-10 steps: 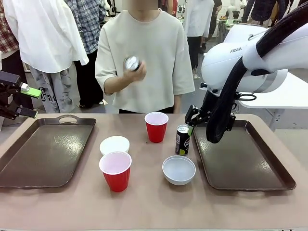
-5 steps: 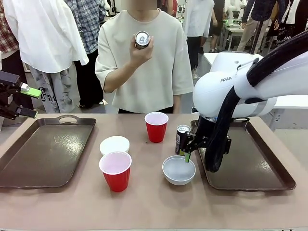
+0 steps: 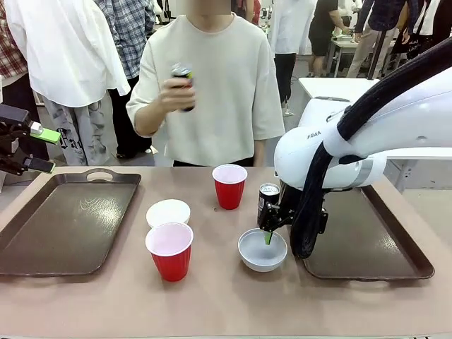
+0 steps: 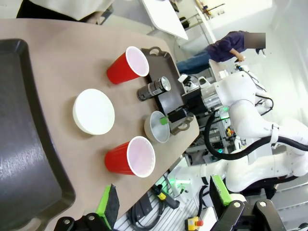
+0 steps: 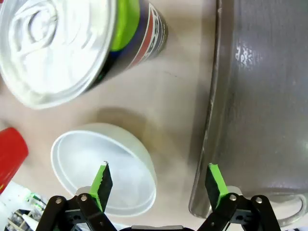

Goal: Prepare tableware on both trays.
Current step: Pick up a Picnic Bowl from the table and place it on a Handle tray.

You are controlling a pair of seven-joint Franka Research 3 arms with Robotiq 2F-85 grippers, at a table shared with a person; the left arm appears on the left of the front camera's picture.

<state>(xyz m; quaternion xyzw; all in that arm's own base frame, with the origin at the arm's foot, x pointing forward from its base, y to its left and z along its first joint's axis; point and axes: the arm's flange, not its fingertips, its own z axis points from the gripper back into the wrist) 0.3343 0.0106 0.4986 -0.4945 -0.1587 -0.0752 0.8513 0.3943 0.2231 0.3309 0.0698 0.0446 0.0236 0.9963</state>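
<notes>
Two large dark brown rectangular plastic trays with raised rims lie on the table: left tray, right tray. Neither is loaded.

Between them are noted a small round white bowl nearest the right tray and a second white bowl to its left, apparently upturned. Also noted are a far red plastic cup, a near red plastic cup, and a slim black drink can standing just beyond the first bowl. A second black can is held up by the person's hand at the far side.

Step in hand, as judged: first pick for the right tray. The right fingers are lowered over the first bowl, spread wide and empty. In the right wrist view one pad is placed over the bowl's inside and the other outside it, over the tray's edge, so the bowl's rim is straddled.

Next move: a slight further descent, closure on the rim, then a lift rightward onto the tray. The can just beyond should be kept clear. The left fingers are parked wide and empty above the left tray's far left corner.

Against one second earlier: the right fingers were placed at the right tray's far left corner, beyond the can, and have been brought nearer and lower. The person's can has been shifted slightly left.
</notes>
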